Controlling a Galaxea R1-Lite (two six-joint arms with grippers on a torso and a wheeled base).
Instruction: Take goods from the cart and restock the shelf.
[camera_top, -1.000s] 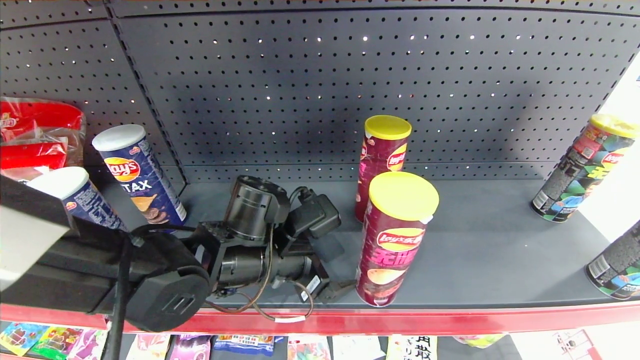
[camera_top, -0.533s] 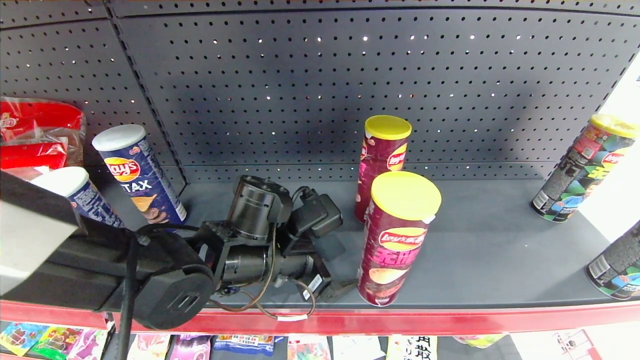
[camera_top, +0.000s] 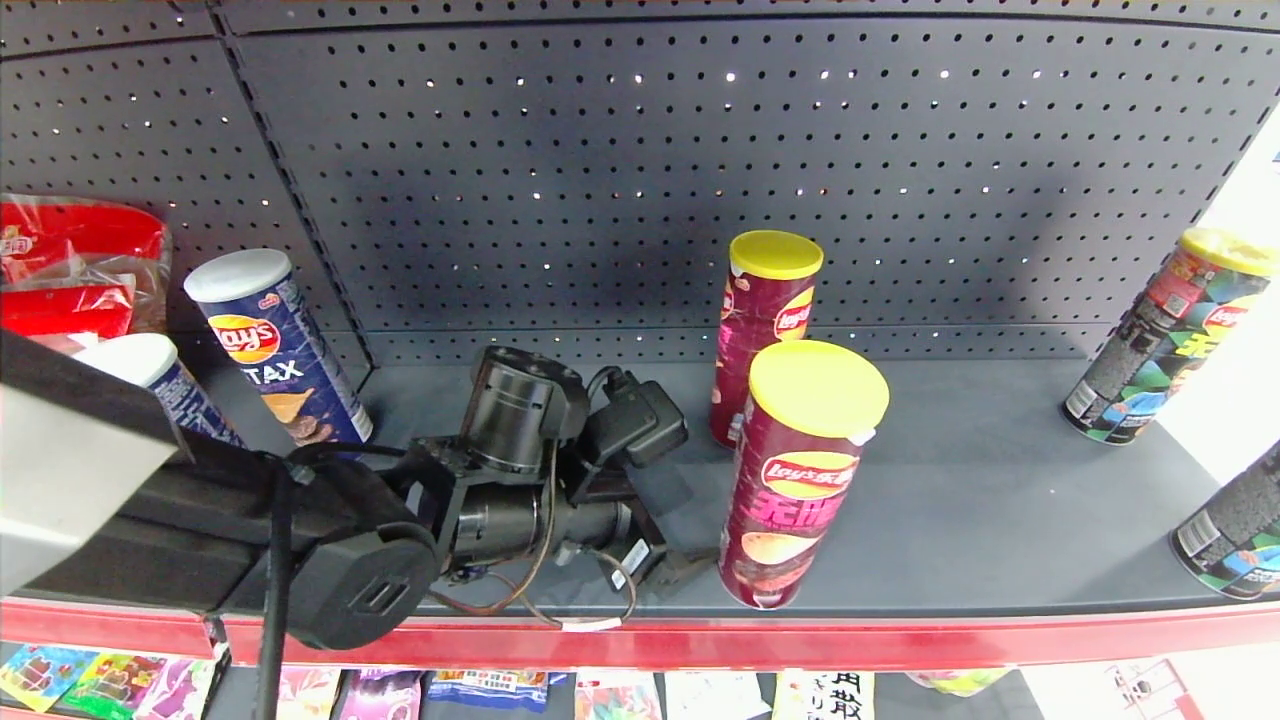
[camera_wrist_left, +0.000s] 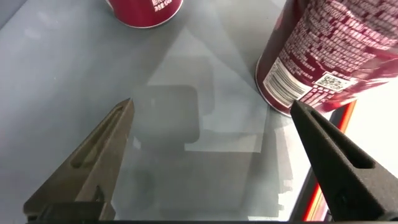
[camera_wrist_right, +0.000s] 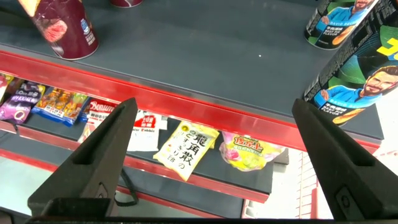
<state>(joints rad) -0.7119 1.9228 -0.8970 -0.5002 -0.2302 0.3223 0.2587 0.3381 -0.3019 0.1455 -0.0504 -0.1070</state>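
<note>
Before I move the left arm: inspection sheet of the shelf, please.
Surface: grey shelf, red front edge.
Job's things: front maroon can and back maroon can, both standing.
Clutter: blue cans and red bags left, patterned cans right.
Grippers: left gripper open, low over the shelf beside the front maroon can; right gripper open, before the shelf's front.
Cables: brown cable looping over the red edge.
Surroundings: pegboard wall; snack packets below.

- Two blue canisters (camera_top: 272, 350) with white lids stand at the left.
- Red bags (camera_top: 75, 268) sit at the far left.
- Two black-and-green canisters (camera_top: 1165, 340) stand at the right.
- Colourful snack packets (camera_wrist_right: 188, 148) lie on the tier below.
</note>
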